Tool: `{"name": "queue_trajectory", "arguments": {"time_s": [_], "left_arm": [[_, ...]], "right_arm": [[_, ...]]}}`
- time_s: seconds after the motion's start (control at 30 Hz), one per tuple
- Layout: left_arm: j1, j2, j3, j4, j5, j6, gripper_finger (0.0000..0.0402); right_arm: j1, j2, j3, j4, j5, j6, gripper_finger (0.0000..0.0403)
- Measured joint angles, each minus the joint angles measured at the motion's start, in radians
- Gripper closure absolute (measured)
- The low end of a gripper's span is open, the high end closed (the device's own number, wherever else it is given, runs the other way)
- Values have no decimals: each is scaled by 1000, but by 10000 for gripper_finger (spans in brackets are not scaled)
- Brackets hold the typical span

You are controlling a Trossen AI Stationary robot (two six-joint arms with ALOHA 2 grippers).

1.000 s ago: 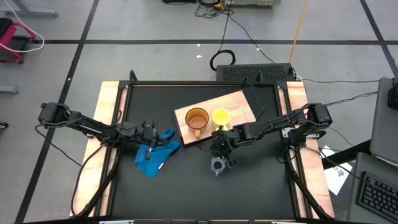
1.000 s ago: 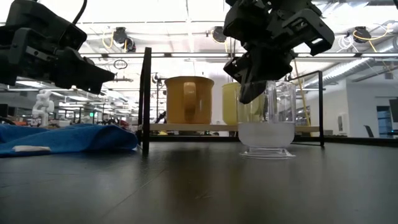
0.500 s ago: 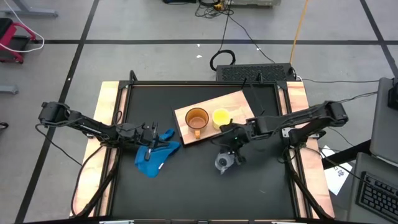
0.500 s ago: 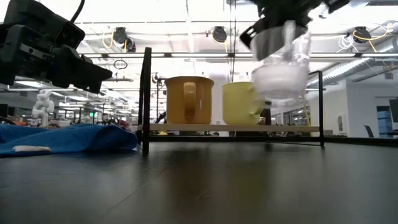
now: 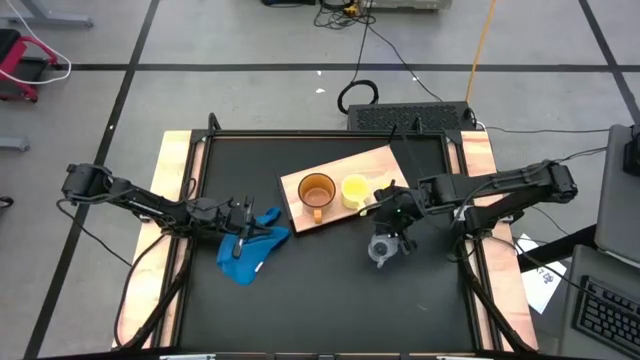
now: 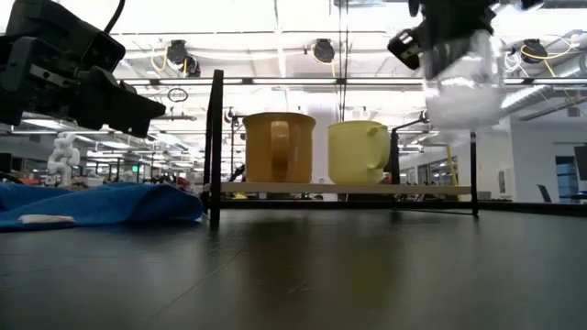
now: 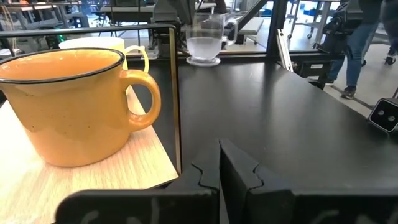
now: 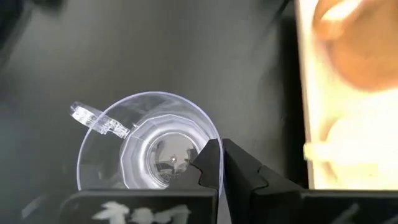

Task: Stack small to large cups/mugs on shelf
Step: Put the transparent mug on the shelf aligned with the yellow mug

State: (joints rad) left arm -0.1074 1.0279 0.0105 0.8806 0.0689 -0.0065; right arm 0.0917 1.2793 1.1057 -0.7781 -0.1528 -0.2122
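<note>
Right pincer [image 5: 386, 240] is pinching the rim of the small clear plastic cup [image 5: 381, 250], holding it lifted above the black tabletop [image 5: 320, 300], just beside the flat light-wood shelf [image 5: 385, 165]. The large orange-brown mug [image 5: 316, 192] and mid-sized yellow mug [image 5: 353, 189] are sitting side by side there, not yet nested. Left pincer [image 5: 241, 219], closed and empty, is waiting by the blue cloth [image 5: 250, 250].
</note>
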Motion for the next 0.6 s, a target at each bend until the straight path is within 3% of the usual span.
{"name": "queue_trajectory", "arguments": {"time_s": [0.33,0.6], "left_arm": [[0,0,0,4,-1,-6,399],[0,0,0,3,-19,-18,398]], "right_arm": [[-39,21,0,-65,-1,-155,403],[-162,5,0,-104,-7,-297,403]]}}
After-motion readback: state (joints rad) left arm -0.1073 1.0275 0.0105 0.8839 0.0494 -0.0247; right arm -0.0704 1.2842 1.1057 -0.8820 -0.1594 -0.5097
